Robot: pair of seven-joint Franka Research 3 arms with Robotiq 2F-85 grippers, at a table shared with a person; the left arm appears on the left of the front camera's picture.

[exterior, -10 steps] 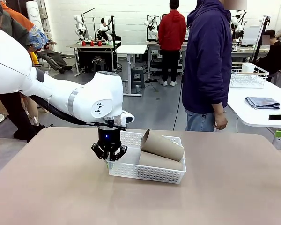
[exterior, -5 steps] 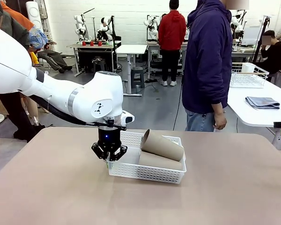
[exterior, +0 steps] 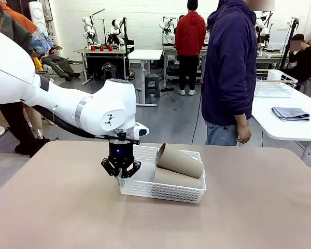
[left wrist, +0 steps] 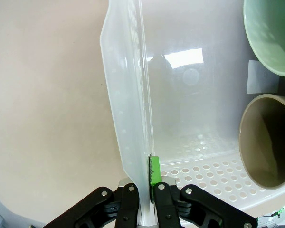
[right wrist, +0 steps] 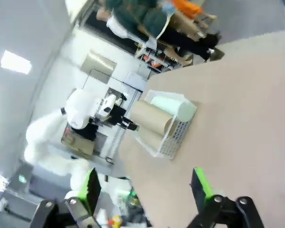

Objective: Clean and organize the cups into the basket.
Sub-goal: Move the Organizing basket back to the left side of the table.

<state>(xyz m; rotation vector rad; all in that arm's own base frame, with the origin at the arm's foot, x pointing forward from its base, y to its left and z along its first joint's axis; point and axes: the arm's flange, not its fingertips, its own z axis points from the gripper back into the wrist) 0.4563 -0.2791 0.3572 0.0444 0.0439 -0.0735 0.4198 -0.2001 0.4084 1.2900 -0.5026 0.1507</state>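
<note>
We see the white perforated basket (exterior: 166,191) resting on the tan table. Inside it lie a mint green tumbler and two tan tumblers on their sides: the upper cup (exterior: 179,160) rests tilted across the lower cup (exterior: 177,178), open mouths facing left.

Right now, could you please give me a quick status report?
Left gripper shut on the basket rim. Right gripper open, holding nothing. All three cups lie in the basket. Nothing in the way.
</note>
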